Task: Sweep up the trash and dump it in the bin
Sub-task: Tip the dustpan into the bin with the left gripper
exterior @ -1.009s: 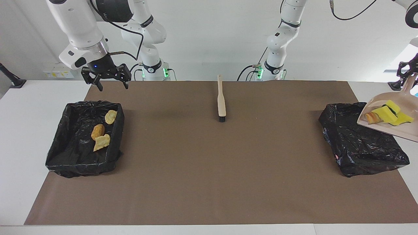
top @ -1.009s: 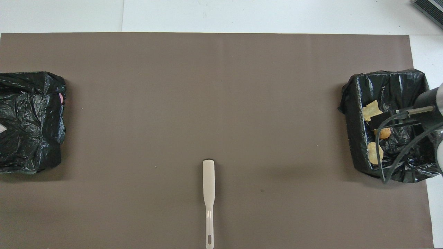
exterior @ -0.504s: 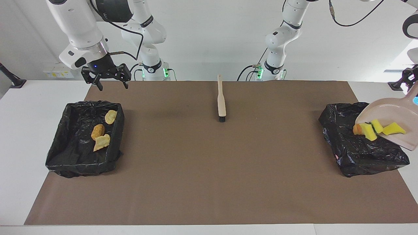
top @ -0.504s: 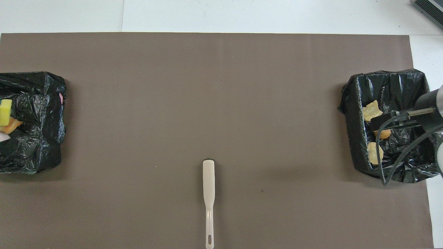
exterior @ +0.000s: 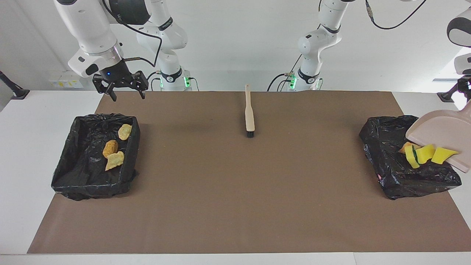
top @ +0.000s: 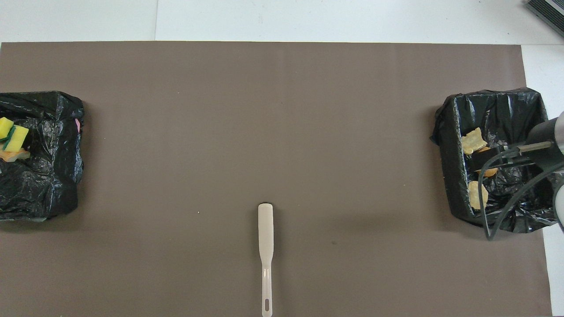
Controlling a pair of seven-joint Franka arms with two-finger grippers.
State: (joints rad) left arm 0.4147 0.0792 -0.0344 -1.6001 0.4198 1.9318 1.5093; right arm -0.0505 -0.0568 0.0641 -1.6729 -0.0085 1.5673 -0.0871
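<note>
- Facing view: left pincer (exterior: 464, 85), at the frame's edge, clamped shut on tilted dustpan (exterior: 443, 129); right pincer (exterior: 124, 92) gaped empty.
- Overhead view: dustpan unseen; sponge pieces (top: 12, 135) in bin (top: 48, 176).

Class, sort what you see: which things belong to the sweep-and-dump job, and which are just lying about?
In the job:
- dustpan, tipped over bin
- sponge pieces
- bread chunks
- two lined bins
- brush

Lying about:
- brown mat

Bright, even room light, sharp focus throughout

Soft faint shadows fall on the brown mat (exterior: 235, 173); black bin liners (exterior: 404, 173) show small glints; a bright window patch glares at three o'clock in the facing view.
</note>
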